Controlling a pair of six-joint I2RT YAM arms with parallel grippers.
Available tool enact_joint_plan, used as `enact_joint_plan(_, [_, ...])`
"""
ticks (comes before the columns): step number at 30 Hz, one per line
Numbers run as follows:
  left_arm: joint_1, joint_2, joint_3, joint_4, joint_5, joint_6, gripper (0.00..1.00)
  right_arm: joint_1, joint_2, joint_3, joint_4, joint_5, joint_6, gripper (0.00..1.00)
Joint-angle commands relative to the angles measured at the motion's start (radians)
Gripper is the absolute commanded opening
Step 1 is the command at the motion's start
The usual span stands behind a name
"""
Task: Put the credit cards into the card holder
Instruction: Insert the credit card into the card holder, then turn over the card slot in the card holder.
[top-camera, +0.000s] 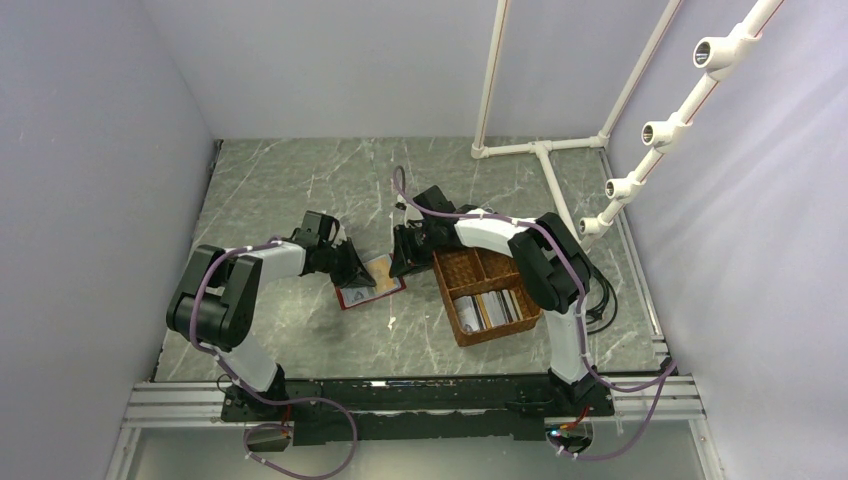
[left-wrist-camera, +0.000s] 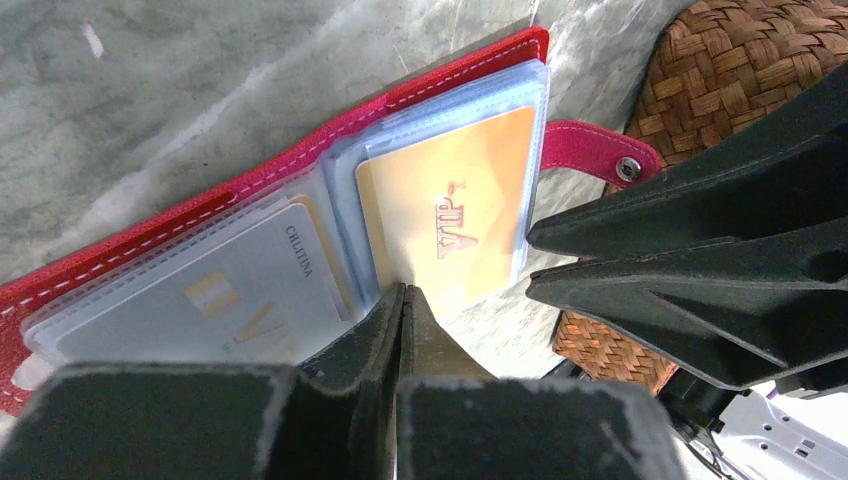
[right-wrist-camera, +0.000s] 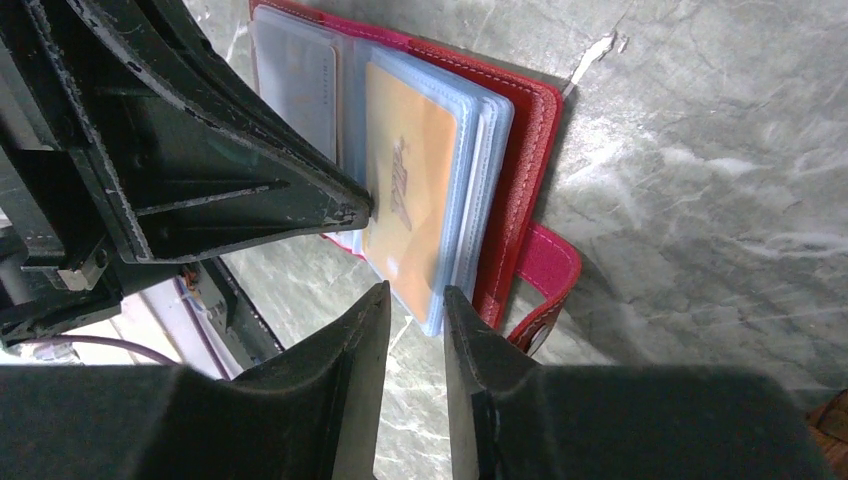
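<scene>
The card holder (top-camera: 368, 285) lies open on the marble, a red wallet (left-wrist-camera: 200, 210) with clear sleeves and a snap tab (left-wrist-camera: 595, 150). A tan-orange credit card (left-wrist-camera: 450, 210) sits in the top sleeve of its right half. A white-grey card (left-wrist-camera: 230, 300) sits in the left half. My left gripper (left-wrist-camera: 403, 291) is shut, its tips against the near edge of the orange card's sleeve. My right gripper (right-wrist-camera: 415, 295) is open by a narrow gap. The corner of the sleeve stack (right-wrist-camera: 470, 200) reaches between its tips without being pinched.
A brown woven basket (top-camera: 447, 300) stands just right of the wallet, with grey and pale flat items (top-camera: 490, 305) in its near compartments. A white pipe frame (top-camera: 540, 150) stands at the back right. Both grippers (top-camera: 350, 268) (top-camera: 405, 255) crowd the wallet.
</scene>
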Motion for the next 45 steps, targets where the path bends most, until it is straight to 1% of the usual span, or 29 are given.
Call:
enact_joint_plan(1, [-0.004, 0.025, -0.027, 0.003, -0.043, 0.005, 0.05, -0.007, 0.000, -0.002, 0.038, -0.036, 0.006, 0.28])
enact_joint_plan(4, [-0.004, 0.029, -0.027, 0.003, -0.043, 0.007, 0.05, -0.005, -0.005, -0.008, 0.042, -0.036, 0.006, 0.24])
enact_joint_plan(16, [-0.004, 0.024, -0.048, 0.021, -0.036, -0.004, 0.05, 0.002, 0.026, -0.004, 0.050, -0.040, 0.006, 0.25])
enact_joint_plan(22, [-0.004, 0.033, -0.055, 0.040, -0.027, -0.012, 0.05, 0.011, 0.012, -0.003, 0.073, -0.077, 0.023, 0.19])
enact_joint_plan(29, [-0.004, 0.026, -0.048, 0.039, -0.017, -0.010, 0.06, 0.021, -0.007, 0.001, 0.098, -0.133, 0.044, 0.20])
enact_joint_plan(33, [-0.004, -0.005, -0.040, 0.018, -0.017, -0.002, 0.09, 0.023, 0.001, -0.010, 0.157, -0.194, 0.090, 0.22])
enact_joint_plan(35, [-0.004, -0.019, -0.034, 0.002, -0.021, 0.002, 0.11, 0.024, 0.000, -0.015, 0.191, -0.209, 0.112, 0.23])
enact_joint_plan(37, [-0.004, -0.041, -0.033, -0.008, -0.025, -0.002, 0.15, 0.023, 0.002, -0.014, 0.193, -0.207, 0.115, 0.24])
enact_joint_plan(40, [-0.004, -0.095, -0.042, -0.020, -0.032, -0.018, 0.26, 0.026, 0.011, -0.006, 0.199, -0.223, 0.122, 0.25])
enact_joint_plan(43, [-0.002, -0.165, -0.049, -0.069, -0.052, -0.042, 0.36, 0.033, 0.027, 0.002, 0.210, -0.234, 0.134, 0.27])
enact_joint_plan(45, [-0.002, -0.227, -0.047, -0.123, -0.074, -0.064, 0.42, 0.045, 0.038, 0.024, 0.189, -0.227, 0.121, 0.29])
